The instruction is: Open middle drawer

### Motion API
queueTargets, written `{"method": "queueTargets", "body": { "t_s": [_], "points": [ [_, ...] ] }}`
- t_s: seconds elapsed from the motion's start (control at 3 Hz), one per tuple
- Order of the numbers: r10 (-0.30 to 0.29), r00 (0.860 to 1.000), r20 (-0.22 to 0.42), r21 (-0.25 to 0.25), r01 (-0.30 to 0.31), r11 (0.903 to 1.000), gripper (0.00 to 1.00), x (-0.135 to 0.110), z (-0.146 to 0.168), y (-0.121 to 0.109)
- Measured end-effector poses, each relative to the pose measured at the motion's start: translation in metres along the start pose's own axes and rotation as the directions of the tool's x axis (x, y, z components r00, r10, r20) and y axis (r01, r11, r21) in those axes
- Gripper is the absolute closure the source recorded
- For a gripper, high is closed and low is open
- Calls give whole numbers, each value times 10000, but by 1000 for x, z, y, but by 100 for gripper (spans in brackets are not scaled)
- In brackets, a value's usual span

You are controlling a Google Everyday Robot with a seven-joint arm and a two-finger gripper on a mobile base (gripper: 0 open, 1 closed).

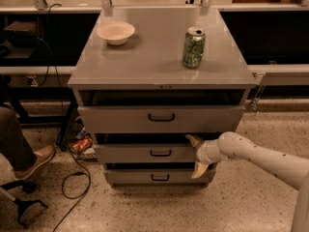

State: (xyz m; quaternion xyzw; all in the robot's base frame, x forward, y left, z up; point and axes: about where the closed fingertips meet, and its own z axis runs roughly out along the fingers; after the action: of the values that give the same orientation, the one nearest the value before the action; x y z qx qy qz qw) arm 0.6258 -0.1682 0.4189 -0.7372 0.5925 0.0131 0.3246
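Okay, single camera view, so take it all from here. The gripper (196, 156) sits at the right end of the middle drawer (140, 153), low on the front of the cabinet (154, 62), between the taller top drawer (116, 120) and the thin bottom drawer (130, 177). Its fingers (194, 140) are splayed wide. One tip is at the upper edge of the middle front panel and the other is down in front of the bottom drawer. They look released, not clamped on anything. The arm (260, 157) comes in from the right, low over the floor.

My read on the step is approach and engage, not pulling yet. A dark gap shows above the middle panel, so the drawer looks cracked open at best, with most of the travel left to do. The gripper is well right of the black handle (160, 152), not on it.

For the next move you need a hold first. Either slide left to the handle and close on it, or hook the panel edge where you are. Then pull straight out toward the camera. Keep the pull level, since an off-centre grip at the right end could skew the drawer.

Counts:
- Three drawers, each with one black handle
- One bowl (116, 32) on the cabinet, back left
- One green can (193, 47), upright, front right, well apart from the bowl
- One gripper and one arm
- At the left edge, one leg with a shoe (36, 159)
- One cable (72, 187) looped on the floor
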Motion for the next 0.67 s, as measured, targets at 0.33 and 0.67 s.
{"method": "queueTargets", "body": {
  "t_s": [0.33,0.67],
  "points": [
    [-100,9989,-462,187,109,9998,0,8,2,-13],
    [-94,9988,-488,198,103,9998,0,9,2,-13]
  ]
}}
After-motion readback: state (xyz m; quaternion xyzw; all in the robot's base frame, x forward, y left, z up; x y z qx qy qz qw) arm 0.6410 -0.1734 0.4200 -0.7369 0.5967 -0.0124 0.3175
